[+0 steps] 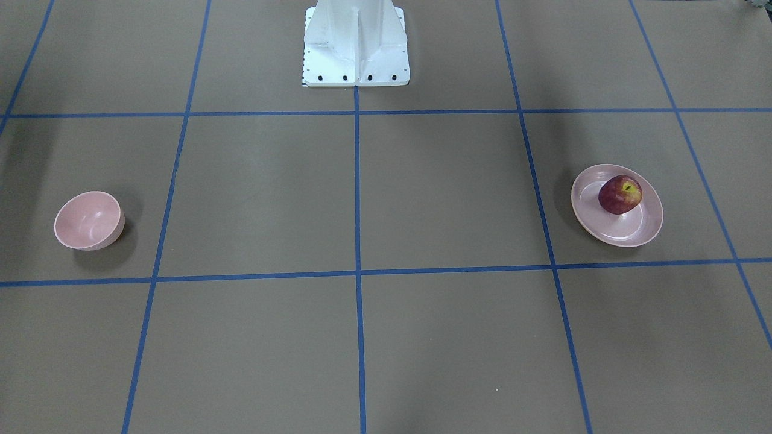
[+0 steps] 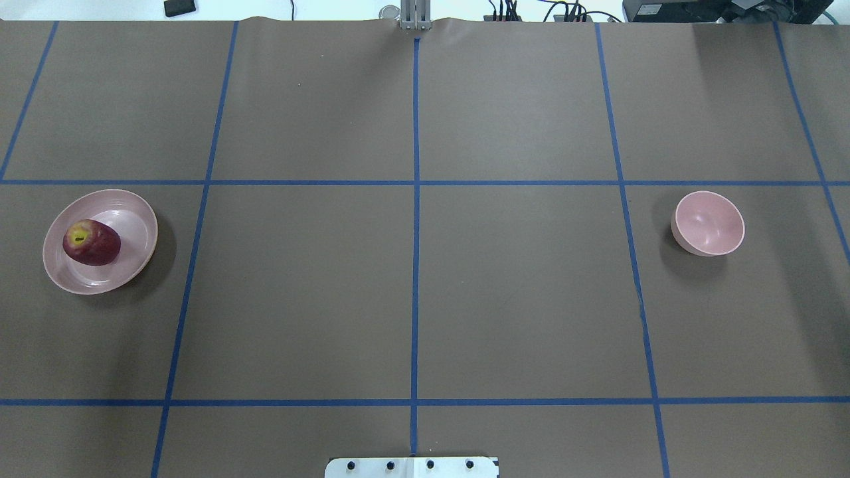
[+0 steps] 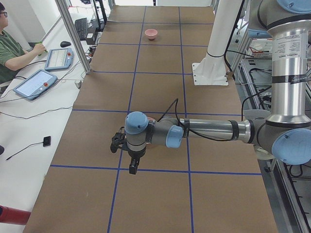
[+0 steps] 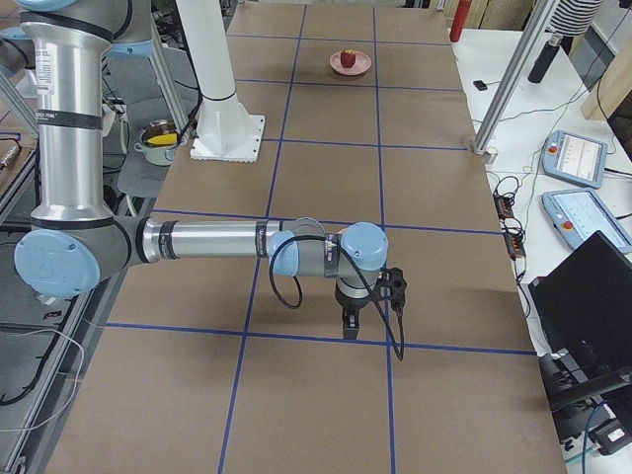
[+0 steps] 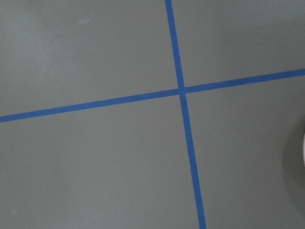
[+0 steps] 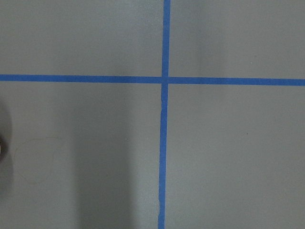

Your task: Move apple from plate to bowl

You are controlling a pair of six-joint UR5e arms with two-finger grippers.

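Apple (image 1: 620, 194): round, dark red, yellow-patched; lies in the wide shallow pale pink plate (image 1: 639, 232).
Bowl (image 1: 84, 220): small, deep, pale pink; well apart, interior showing.
Jaws: left gripper (image 3: 132, 169), right gripper (image 4: 351, 326), cannot tell.

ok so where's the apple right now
In the overhead view the apple sits on the plate at the far left of the table, the robot's left side; the bowl is far across on the right.
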